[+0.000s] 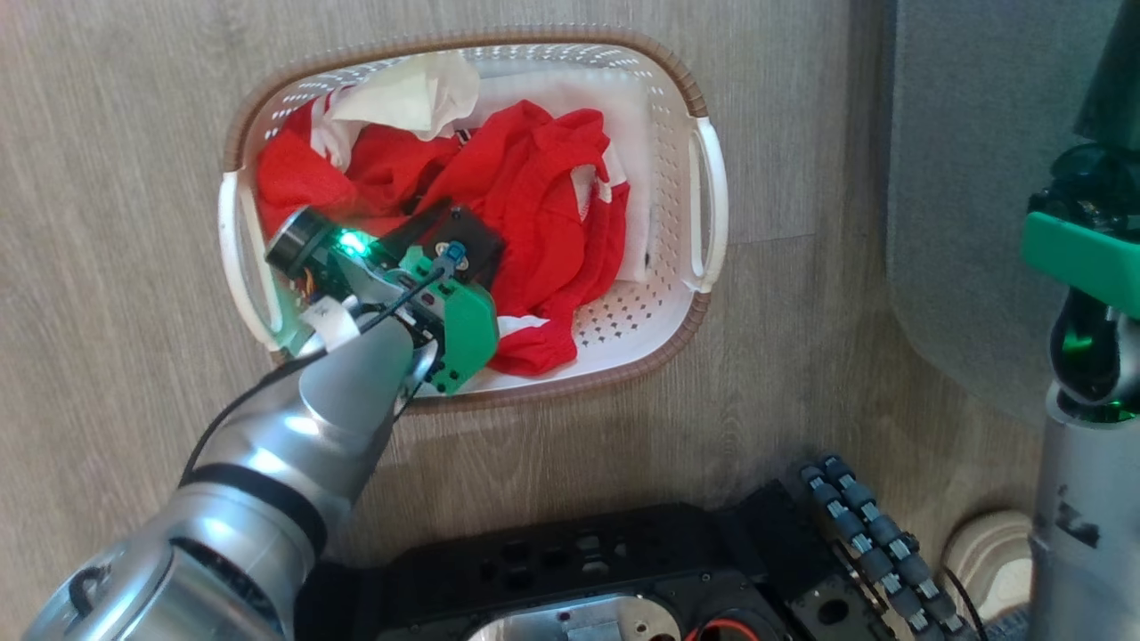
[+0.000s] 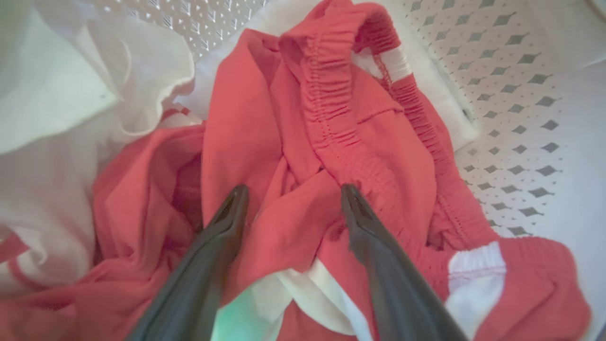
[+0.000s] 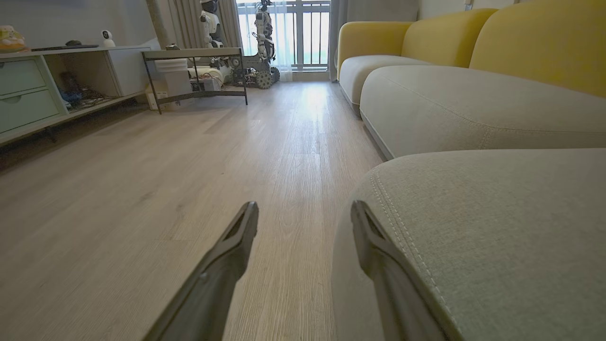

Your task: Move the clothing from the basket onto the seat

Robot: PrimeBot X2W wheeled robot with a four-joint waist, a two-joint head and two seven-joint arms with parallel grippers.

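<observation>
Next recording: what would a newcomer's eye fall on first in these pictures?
The bright red clothing heaped in the cream basket on the wood floor stands out first in the head view. The left arm reaches into the basket, its jaws open over a red fold in the left wrist view. The grey-green seat bulks large at the right of the right wrist view, beside that arm's open jaws.
</observation>
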